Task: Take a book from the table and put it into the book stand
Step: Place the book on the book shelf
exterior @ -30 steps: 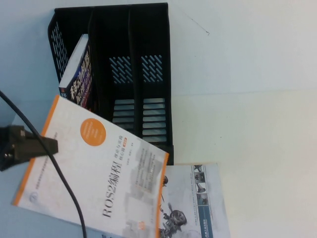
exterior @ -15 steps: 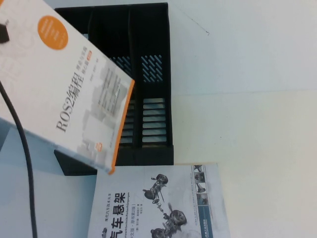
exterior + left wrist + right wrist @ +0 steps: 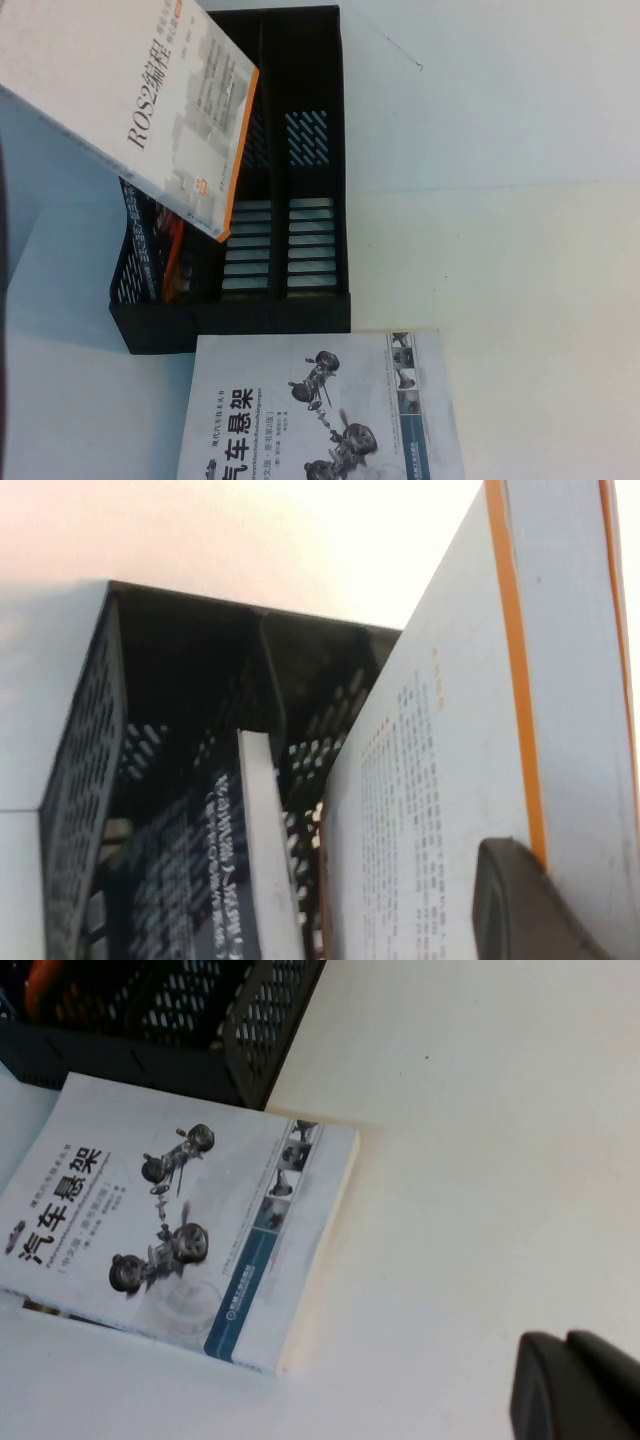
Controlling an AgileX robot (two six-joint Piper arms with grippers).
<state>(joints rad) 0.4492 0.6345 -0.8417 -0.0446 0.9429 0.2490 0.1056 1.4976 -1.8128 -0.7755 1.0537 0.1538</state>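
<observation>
My left gripper [image 3: 545, 880] is shut on the white and orange ROS2 book [image 3: 130, 90] and holds it tilted in the air above the back left of the black book stand [image 3: 290, 315]. In the left wrist view one finger [image 3: 520, 910] presses on the book's cover [image 3: 460, 780], which hangs over the stand [image 3: 85, 740]. A dark book [image 3: 150, 240] leans in the left slot, also seen from the left wrist [image 3: 200, 880]. The gripper itself is outside the high view. My right gripper [image 3: 575, 1385] is shut and empty over bare table.
A grey-white book with car suspension pictures [image 3: 320, 410] lies flat on the table just in front of the stand, also in the right wrist view [image 3: 180, 1220]. The stand's middle and right slots hold nothing. Bare white table lies to the right.
The ROS2 book has risen from in front of the stand up and back toward the far left. The dark book and the stand's front show again.
</observation>
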